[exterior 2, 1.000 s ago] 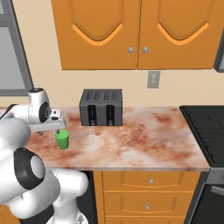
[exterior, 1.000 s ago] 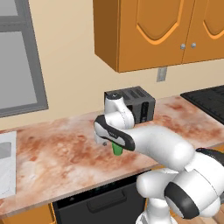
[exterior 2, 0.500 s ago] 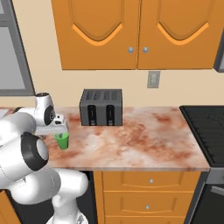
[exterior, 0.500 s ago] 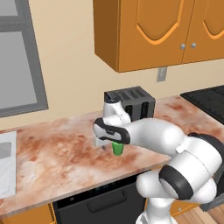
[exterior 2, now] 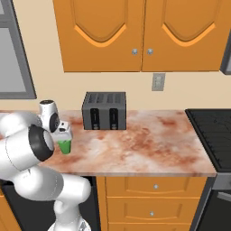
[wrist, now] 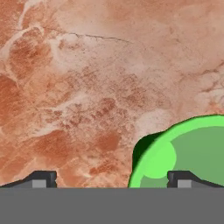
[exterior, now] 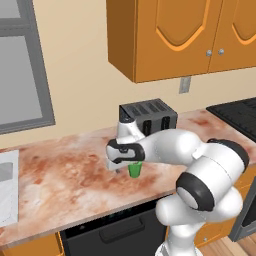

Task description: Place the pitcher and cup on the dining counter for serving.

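The cup is seen upright on the toaster's counter, under the wide-open, empty gripper but off-centre toward one fingertip, so its rim could be struck and it could be tipped during descent.

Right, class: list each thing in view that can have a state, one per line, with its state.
Cup: upright on the counter, open top, not gripped.
Gripper: open, just above the cup, one tip over its mouth.
Toaster: slots empty.
Upper cabinets: doors shut.
Drawers: shut.
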